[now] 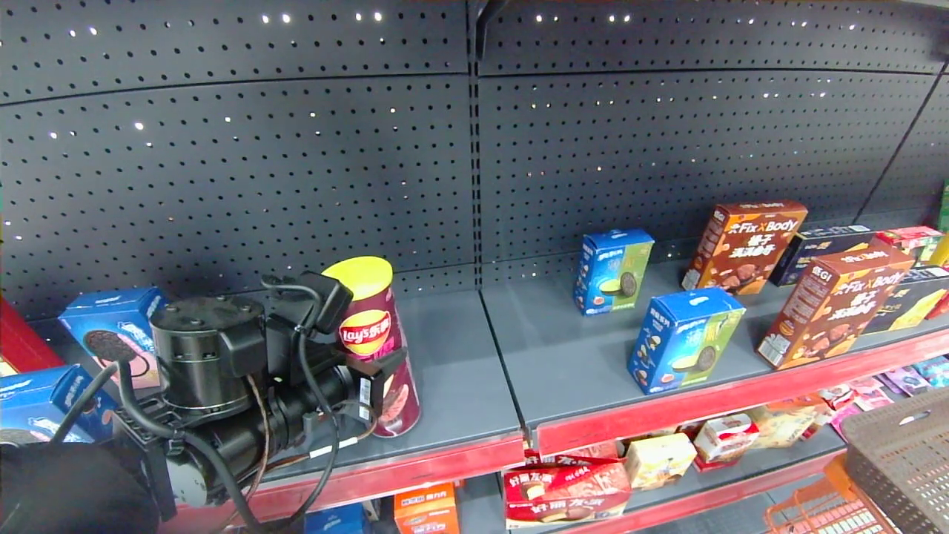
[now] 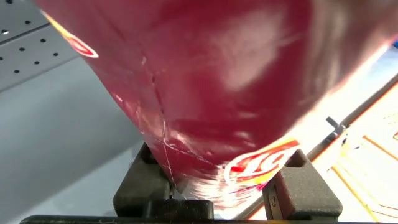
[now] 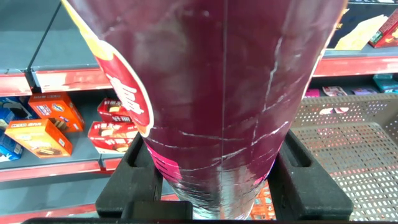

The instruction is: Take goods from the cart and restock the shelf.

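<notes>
Now both my grippers are clamped on chips cans.
My left gripper (image 1: 382,397) pinches the maroon chips can (image 1: 368,326) low on its body. The can stands on the grey shelf (image 1: 460,371), lower left in the head view. My right gripper (image 3: 217,183) squeezes a second chips can (image 3: 211,81), with the brown basket (image 3: 354,143) beyond it.

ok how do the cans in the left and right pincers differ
The left can stands upright on the grey shelf, in the left pincer; the right can is held off it by the right pincer. Left sits beside blue boxes; right is back by the brown basket. Both are dark red tubes.
</notes>
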